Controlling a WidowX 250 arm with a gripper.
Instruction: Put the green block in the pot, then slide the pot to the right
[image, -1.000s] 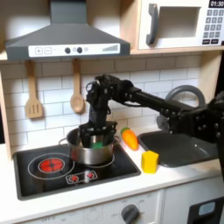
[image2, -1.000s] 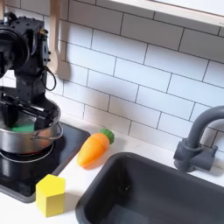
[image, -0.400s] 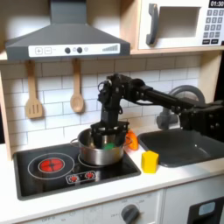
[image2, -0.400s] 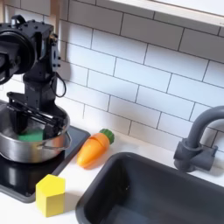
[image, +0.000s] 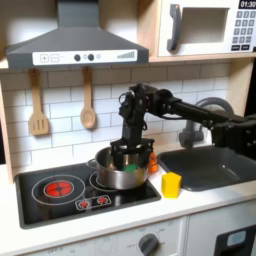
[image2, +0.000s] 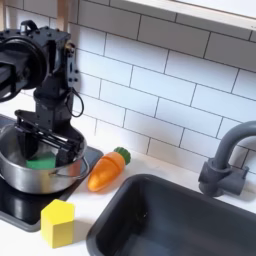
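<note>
The silver pot (image: 120, 178) (image2: 24, 180) sits on the black stovetop, near its right end in the first exterior view. The green block (image2: 42, 162) lies inside the pot on its floor. My gripper (image: 130, 157) (image2: 48, 142) reaches down into the pot from above. Its fingers are spread apart inside the rim, above the green block, and hold nothing. The arm hides the pot's far wall in the first exterior view.
An orange carrot toy (image2: 108, 168) (image: 150, 158) lies just right of the pot. A yellow block (image2: 57, 222) (image: 172, 184) stands in front of it. The sink (image2: 170, 215) (image: 205, 168) and faucet (image2: 225, 160) are further right. The red burner (image: 58, 187) lies to the left.
The pot, with the green block in it, and my gripper have slid to the right across the stovetop in both exterior views, closer to the carrot.
</note>
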